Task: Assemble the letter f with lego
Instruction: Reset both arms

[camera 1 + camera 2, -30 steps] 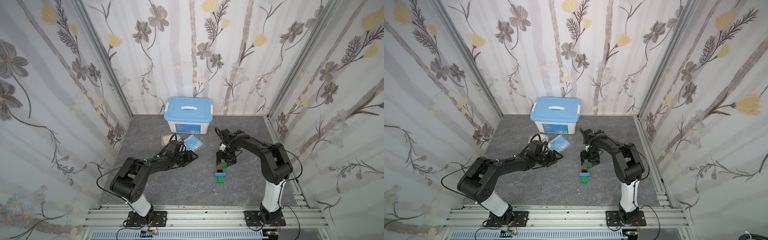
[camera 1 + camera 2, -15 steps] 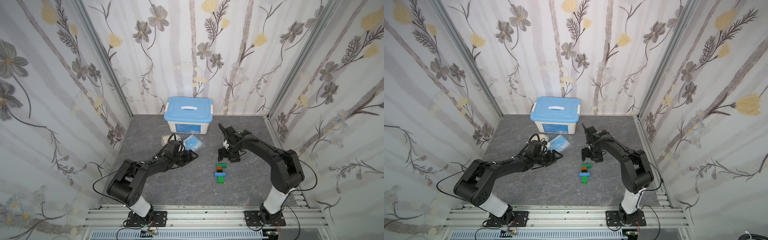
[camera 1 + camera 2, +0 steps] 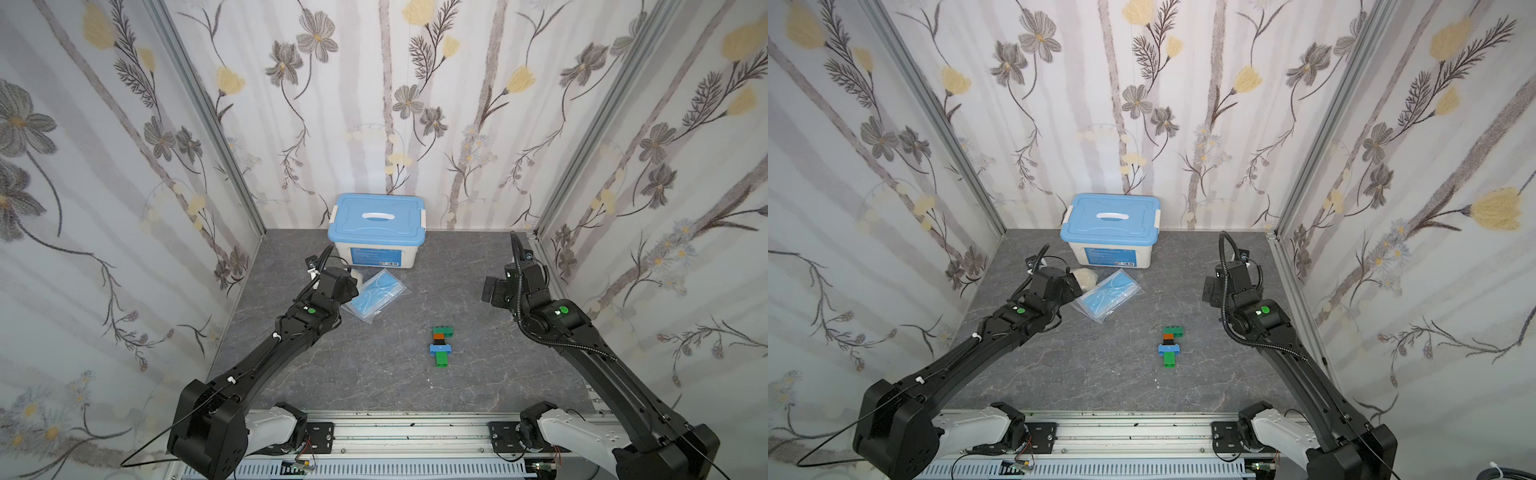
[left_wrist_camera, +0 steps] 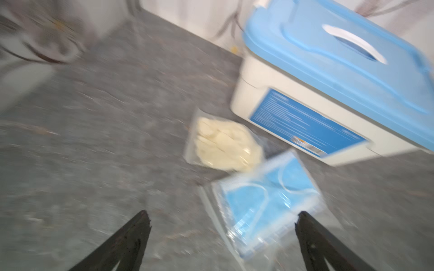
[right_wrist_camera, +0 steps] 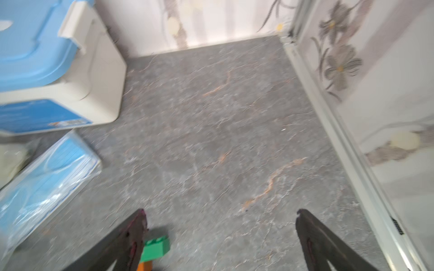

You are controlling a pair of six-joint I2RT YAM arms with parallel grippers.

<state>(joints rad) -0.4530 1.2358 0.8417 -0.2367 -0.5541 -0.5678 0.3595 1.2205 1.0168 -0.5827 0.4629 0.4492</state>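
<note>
Basically: desk [image 3: 374, 382] carries all; left tool [image 4: 222, 215] and right tool [image 5: 220, 213] both spread apart, holding nothing. Between them the letter f [image 3: 440, 347] lies flat mid-desk, untouched: probably light, rigid, joints may pop; pinch the stem's long sides.

Blue label [image 4: 305, 127] on box [image 3: 376, 226] front — print blurred, nothing readable.

Back against the floral wall [image 3: 386, 104] sits the white box [image 3: 376, 257], blue lid shut. Just in front, a clear pack of blue face masks [image 3: 374, 296] lies flat on the grey marble tabletop [image 3: 365, 382], touching a small clear bag [image 4: 223, 143] of something cream-coloured.
</note>
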